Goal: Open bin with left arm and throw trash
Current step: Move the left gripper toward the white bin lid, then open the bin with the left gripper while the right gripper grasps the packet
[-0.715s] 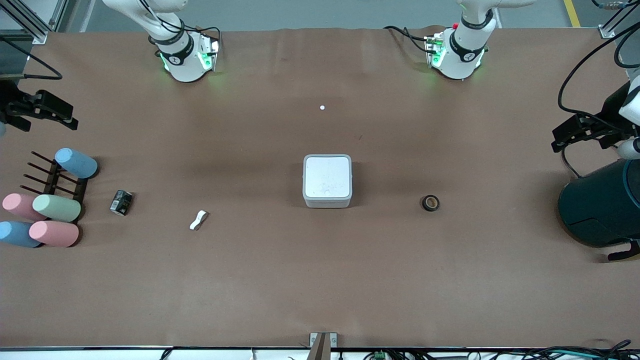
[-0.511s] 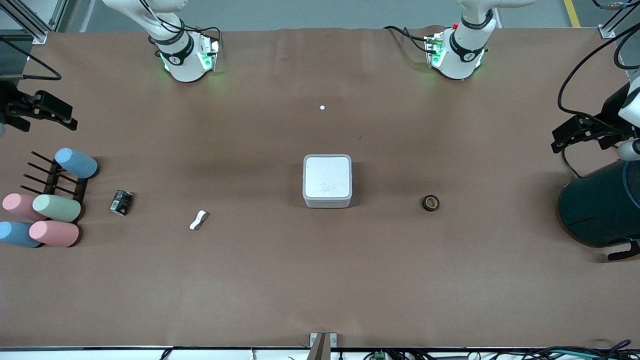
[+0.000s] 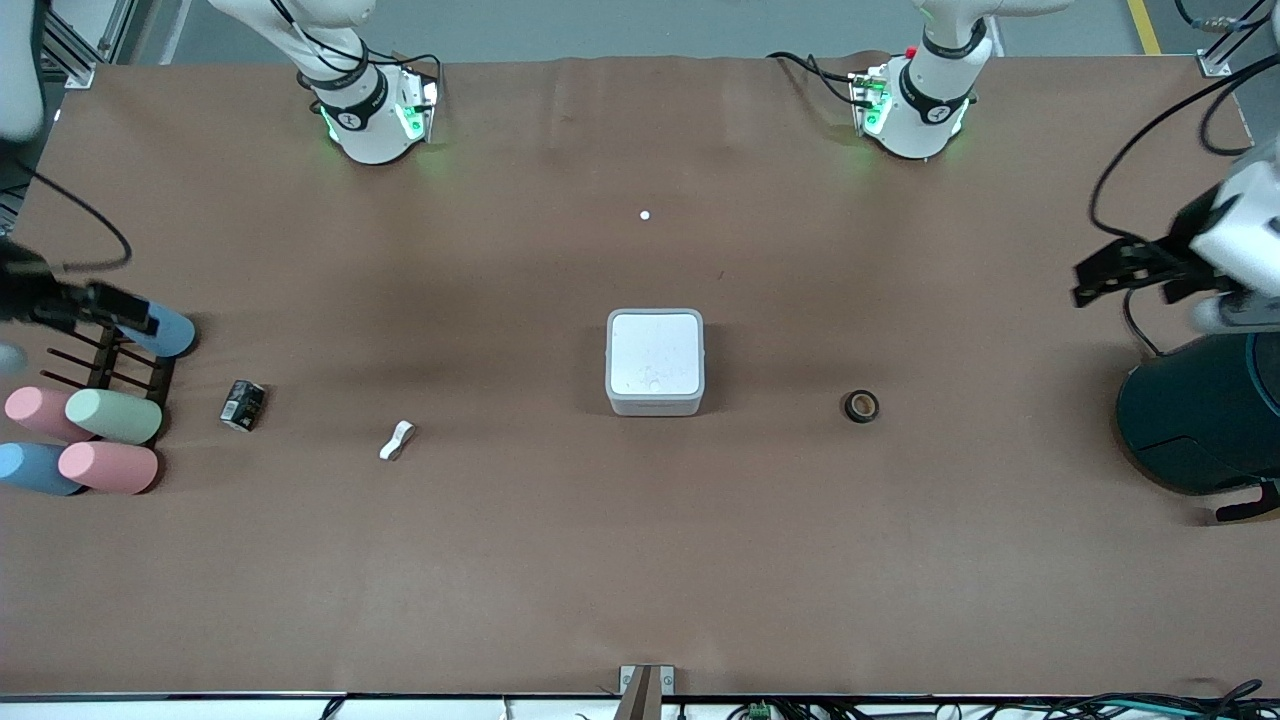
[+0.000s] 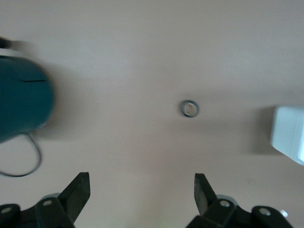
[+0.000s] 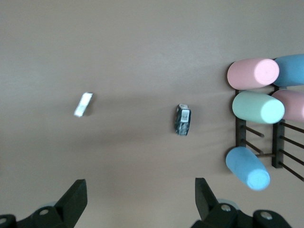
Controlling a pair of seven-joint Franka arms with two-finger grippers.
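The bin [image 3: 655, 362] is a small white box in the middle of the table with its lid shut; its edge shows in the left wrist view [image 4: 289, 133]. The black tape ring [image 3: 861, 406] lies beside it toward the left arm's end and also shows in the left wrist view [image 4: 190, 109]. The wavy white scrap [image 3: 397, 440] and the black foil packet [image 3: 242, 405] lie toward the right arm's end; the right wrist view shows the scrap [image 5: 83, 104] and the packet [image 5: 183, 119]. My left gripper [image 3: 1095, 272] [image 4: 141, 190] is open and empty, up by the teal container. My right gripper [image 3: 135, 315] [image 5: 140, 194] is open and empty over the rack.
A large dark teal round container [image 3: 1205, 415] stands at the left arm's end. A dark rack [image 3: 100, 365] with several pastel cylinders [image 3: 112, 416] sits at the right arm's end. A small white dot [image 3: 645, 215] lies between the arm bases.
My right gripper has moved from above the table edge to over the rack and blue cylinder. My left gripper has shifted a little toward the table's middle. The bin and trash have not moved.
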